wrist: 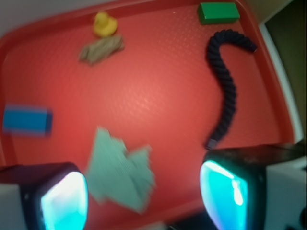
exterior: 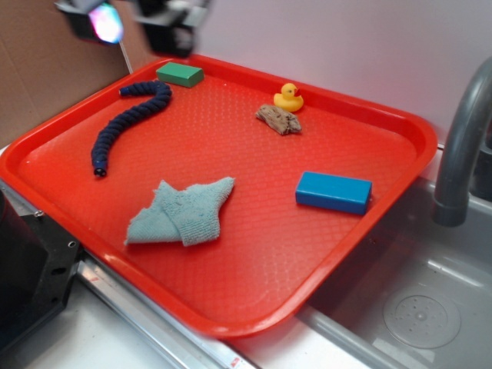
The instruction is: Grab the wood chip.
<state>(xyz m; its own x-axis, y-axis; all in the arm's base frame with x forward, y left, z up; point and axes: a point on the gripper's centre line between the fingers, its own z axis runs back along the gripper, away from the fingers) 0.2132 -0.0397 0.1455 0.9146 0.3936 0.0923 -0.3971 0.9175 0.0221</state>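
1. Your gripper (wrist: 144, 196) hangs high over the red tray (exterior: 400, 127), jaws wide, holding nothing.
2. The chip (exterior: 278, 118) lies at the tray's far side, touching or just beside the duck (exterior: 288, 98).
3. Closing there may catch the duck instead, or nudge the chip away.

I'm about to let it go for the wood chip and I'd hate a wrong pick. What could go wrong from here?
1. The yellow duck sits right beside the wood chip, seemingly touching it, so a slightly off descent could close on or knock the duck.
2. The gripper is open and high, well away from the chip; the approach leaves room for drift.
3. The chip looks low and irregular on the red tray, so it may slip out.
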